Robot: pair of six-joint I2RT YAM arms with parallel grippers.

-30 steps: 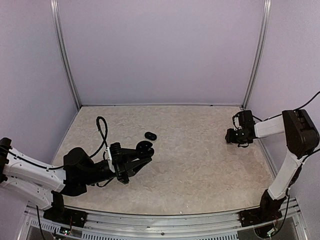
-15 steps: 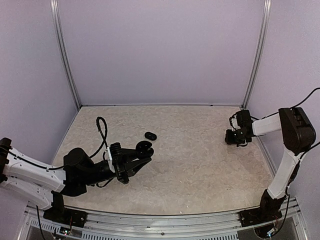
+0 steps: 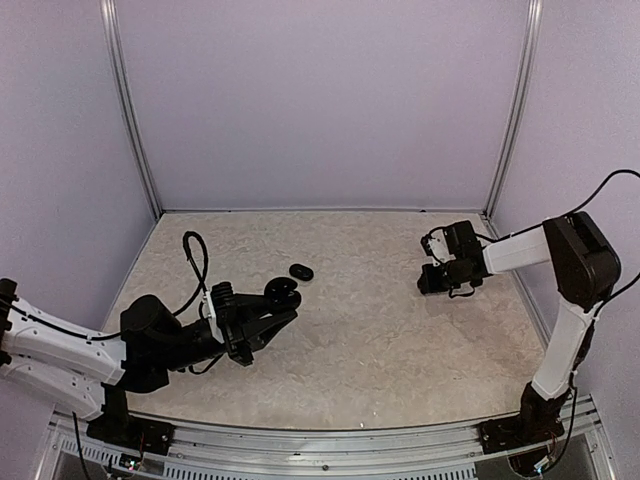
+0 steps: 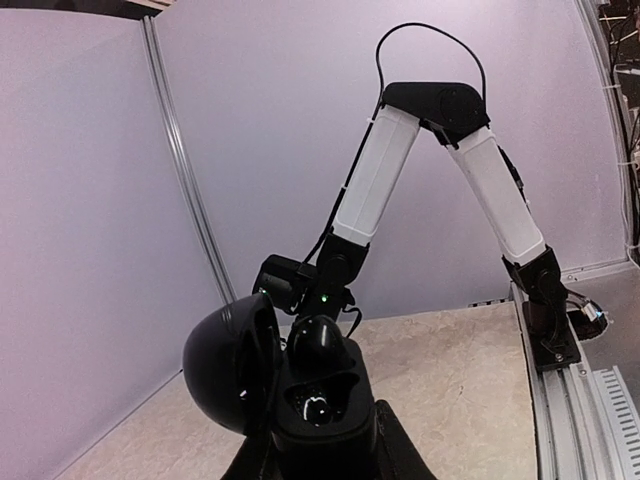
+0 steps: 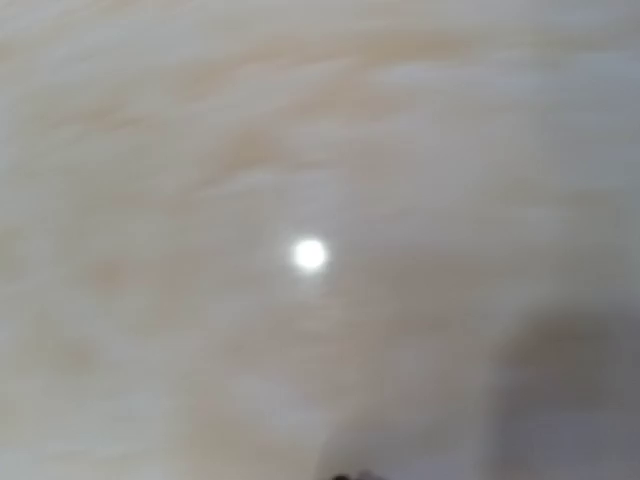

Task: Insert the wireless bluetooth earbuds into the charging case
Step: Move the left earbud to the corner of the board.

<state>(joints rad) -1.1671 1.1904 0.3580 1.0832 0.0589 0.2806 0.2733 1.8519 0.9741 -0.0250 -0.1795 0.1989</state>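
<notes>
Your case [image 4: 322, 405] is clamped between the jaws of the left gripper [image 4: 320, 450], left of centre over the table [image 3: 400, 340], with its lid [image 4: 232, 365] swung open to one side. It is glossy black. The lid is a rounded dome, and the open body shows a dark well with one small bright glint inside. You can't tell whether a bud sits in that well, because everything in there is black on black. From above, the case [image 3: 283, 293] is only a dark blob at the tip of the left gripper [image 3: 282, 300].

Just beyond it, a small black oval piece [image 3: 301, 271] lies on the table, apart from the case. It may be a bud, but it is too small for you to be sure.

The right gripper [image 3: 430, 281] sits low over the right side of the table, jaws together. You can't see whether it pinches anything. Its wrist view is all blur: pale table [image 5: 200, 150] and one white light spot [image 5: 310, 255].
</notes>
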